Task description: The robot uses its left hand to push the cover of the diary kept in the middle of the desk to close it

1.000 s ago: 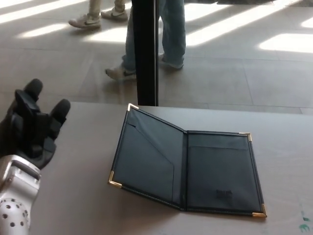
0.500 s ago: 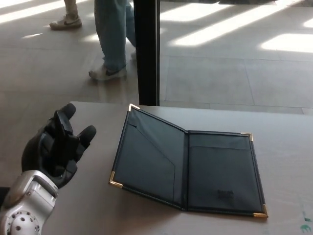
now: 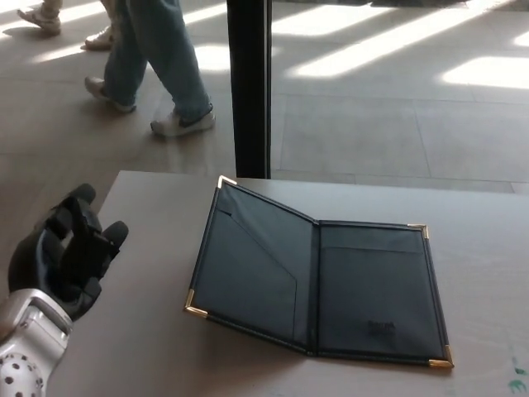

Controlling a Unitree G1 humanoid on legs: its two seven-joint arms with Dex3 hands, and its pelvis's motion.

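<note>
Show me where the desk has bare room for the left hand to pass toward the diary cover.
Bare desk lies between the left hand and the diary's raised left cover, and along the near edge below it. A narrow strip runs behind the diary; another lies right of it. Nothing crowds the desk.

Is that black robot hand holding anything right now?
No. The left hand is open and empty, hovering left of the open diary, not touching it.

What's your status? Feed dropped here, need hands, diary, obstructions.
Left hand open, off the diary's left side, not touching. Right hand out of view. Diary open on the desk, left cover raised. Path clear.
</note>
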